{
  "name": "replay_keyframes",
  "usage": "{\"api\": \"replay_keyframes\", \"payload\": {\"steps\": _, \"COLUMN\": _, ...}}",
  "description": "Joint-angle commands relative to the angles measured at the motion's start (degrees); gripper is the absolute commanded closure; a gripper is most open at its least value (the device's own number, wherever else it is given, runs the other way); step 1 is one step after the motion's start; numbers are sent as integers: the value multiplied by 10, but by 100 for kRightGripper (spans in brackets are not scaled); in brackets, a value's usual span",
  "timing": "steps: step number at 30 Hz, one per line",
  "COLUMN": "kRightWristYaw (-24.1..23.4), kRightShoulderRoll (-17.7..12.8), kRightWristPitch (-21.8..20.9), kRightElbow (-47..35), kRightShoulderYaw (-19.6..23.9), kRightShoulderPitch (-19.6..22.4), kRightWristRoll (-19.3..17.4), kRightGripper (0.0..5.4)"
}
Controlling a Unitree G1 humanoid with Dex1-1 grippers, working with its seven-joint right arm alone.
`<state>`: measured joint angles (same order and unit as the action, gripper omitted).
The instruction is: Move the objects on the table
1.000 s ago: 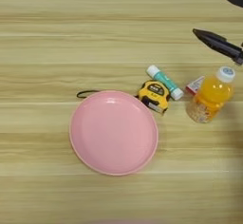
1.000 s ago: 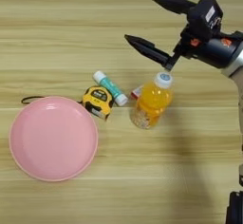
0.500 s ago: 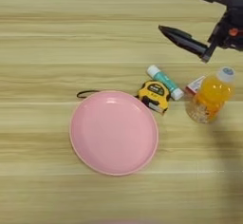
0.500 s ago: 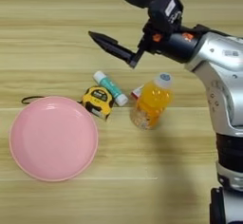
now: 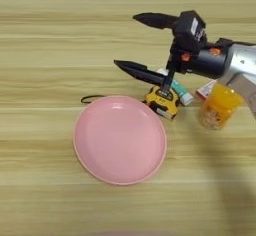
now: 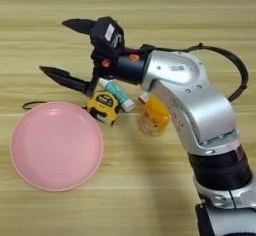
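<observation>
One tape measure, one juice bottle, one pink plate, under one tool with fingers spread wide.

A teal-white glue stick lies near a red-white packet.

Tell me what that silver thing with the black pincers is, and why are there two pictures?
That is a robot's right arm. Its claw has two black fingers, spread wide open and holding nothing. Both pictures come from cameras on the robot's head, like two eyes looking down at the wooden table. On it lie a pink plate, a yellow-black tape measure, a glue stick, a small red-white packet and an orange-juice bottle.
</observation>
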<state>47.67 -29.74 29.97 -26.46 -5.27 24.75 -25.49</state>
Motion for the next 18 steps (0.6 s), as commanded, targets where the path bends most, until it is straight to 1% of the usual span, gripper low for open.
{"api": "replay_keyframes", "payload": {"steps": 1, "kRightWristYaw": -24, "kRightShoulderRoll": 5, "kRightWristPitch": 25, "kRightElbow": -13, "kRightShoulderYaw": -34, "kRightShoulderPitch": 25, "kRightWristRoll": 18, "kRightGripper": 3}}
{"api": "replay_keyframes", "payload": {"steps": 4, "kRightWristYaw": -5, "kRightShoulderRoll": 0, "kRightWristPitch": 35, "kRightElbow": 15, "kRightShoulderYaw": -71, "kRightShoulderPitch": 12, "kRightWristRoll": 35, "kRightGripper": 3}}
{"api": "replay_keyframes", "payload": {"steps": 7, "kRightWristYaw": 9, "kRightShoulderRoll": -3, "kRightWristPitch": 39, "kRightElbow": 50, "kRightShoulderYaw": -99, "kRightShoulderPitch": 10, "kRightWristRoll": 54, "kRightGripper": 3}}
{"api": "replay_keyframes", "payload": {"steps": 11, "kRightWristYaw": 39, "kRightShoulderRoll": -3, "kRightWristPitch": 38, "kRightElbow": 107, "kRightShoulderYaw": -145, "kRightShoulderPitch": 21, "kRightWristRoll": 88, "kRightGripper": 3}}
{"api": "replay_keyframes", "payload": {"steps": 18, "kRightWristYaw": 85, "kRightShoulderRoll": 7, "kRightWristPitch": 42, "kRightElbow": 154, "kRightShoulderYaw": -196, "kRightShoulderPitch": 35, "kRightWristRoll": 120, "kRightGripper": 3}}
